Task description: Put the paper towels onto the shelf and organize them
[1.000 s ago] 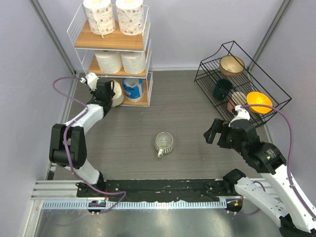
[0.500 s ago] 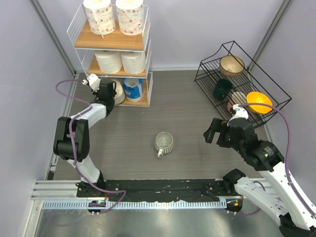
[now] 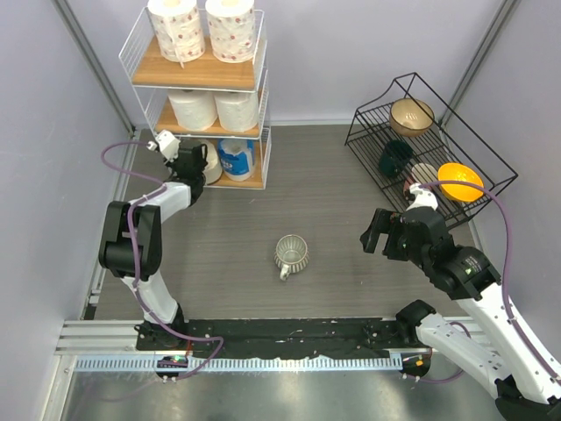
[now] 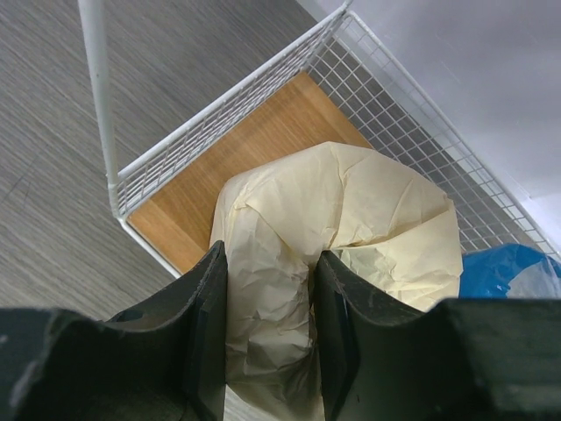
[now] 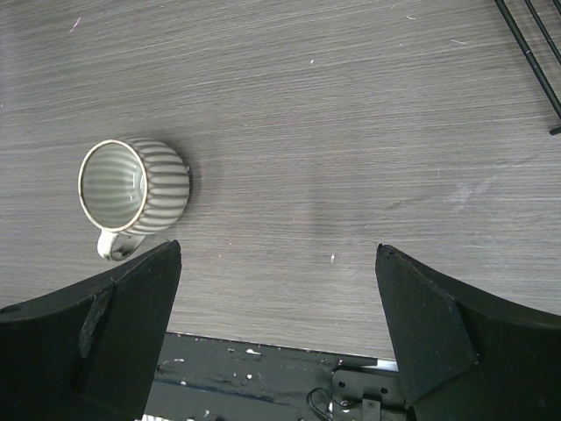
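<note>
The white wire shelf (image 3: 197, 72) stands at the back left. Its top board carries two red-dotted paper towels (image 3: 175, 28), its middle board two plain white ones (image 3: 215, 109). On the bottom board (image 4: 254, 145) a blue-wrapped roll (image 3: 235, 158) stands beside a cream, crumpled roll (image 4: 368, 219). My left gripper (image 4: 270, 263) is shut on the near side of that cream roll (image 3: 210, 169), at the shelf's front left corner. My right gripper (image 5: 279, 250) hangs open over bare table, holding nothing.
A ribbed mug (image 3: 291, 253) stands mid-table, to the left of the right gripper (image 3: 377, 232). A black wire rack (image 3: 421, 132) with bowls, one of them orange (image 3: 459, 180), occupies the back right. A white shelf post (image 4: 98, 96) rises just left of the left gripper.
The left arm has folded in closer to the shelf, pushing the cream roll a little deeper onto the bottom board. The right arm has barely moved.
</note>
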Motion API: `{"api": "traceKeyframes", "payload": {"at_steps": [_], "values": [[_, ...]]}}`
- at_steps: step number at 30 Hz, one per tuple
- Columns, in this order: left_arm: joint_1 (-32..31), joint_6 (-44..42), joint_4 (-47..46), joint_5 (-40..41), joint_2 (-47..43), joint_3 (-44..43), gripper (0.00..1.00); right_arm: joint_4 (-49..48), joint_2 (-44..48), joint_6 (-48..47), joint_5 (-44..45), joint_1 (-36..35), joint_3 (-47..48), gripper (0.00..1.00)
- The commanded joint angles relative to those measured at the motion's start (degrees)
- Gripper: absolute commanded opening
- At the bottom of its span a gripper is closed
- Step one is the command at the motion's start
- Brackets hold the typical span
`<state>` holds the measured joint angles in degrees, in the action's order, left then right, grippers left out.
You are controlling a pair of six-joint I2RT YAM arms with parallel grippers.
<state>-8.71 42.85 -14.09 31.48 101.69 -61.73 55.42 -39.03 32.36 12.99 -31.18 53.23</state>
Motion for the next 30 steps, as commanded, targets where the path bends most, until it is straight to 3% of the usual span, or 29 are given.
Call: {"api": "traceKeyframes", "payload": {"at_steps": [1,7,9,15,30], "values": [[0.19,0.48,-7.36,1.12,1.23,-2.69,0.38,-1.98,-0.09,-0.63,1.16,-0.29,1.0,0.98],[0.27,-0.31,-8.15,0.68,2.37,-3.3,0.42,-1.98,-0.26,-0.54,1.24,-0.29,1.08,0.98],[0.27,-0.49,-8.06,0.51,2.29,-3.39,0.53,-1.89,-0.35,-0.54,1.24,-0.29,1.08,0.98],[0.27,0.04,-8.06,-0.02,0.97,-2.08,0.65,-1.98,-0.35,-0.54,1.16,-0.29,0.91,0.98],[0.27,3.38,-8.67,-1.51,-8.96,5.31,0.75,-1.98,0.35,-0.72,1.51,-0.29,1.52,0.98]]}}
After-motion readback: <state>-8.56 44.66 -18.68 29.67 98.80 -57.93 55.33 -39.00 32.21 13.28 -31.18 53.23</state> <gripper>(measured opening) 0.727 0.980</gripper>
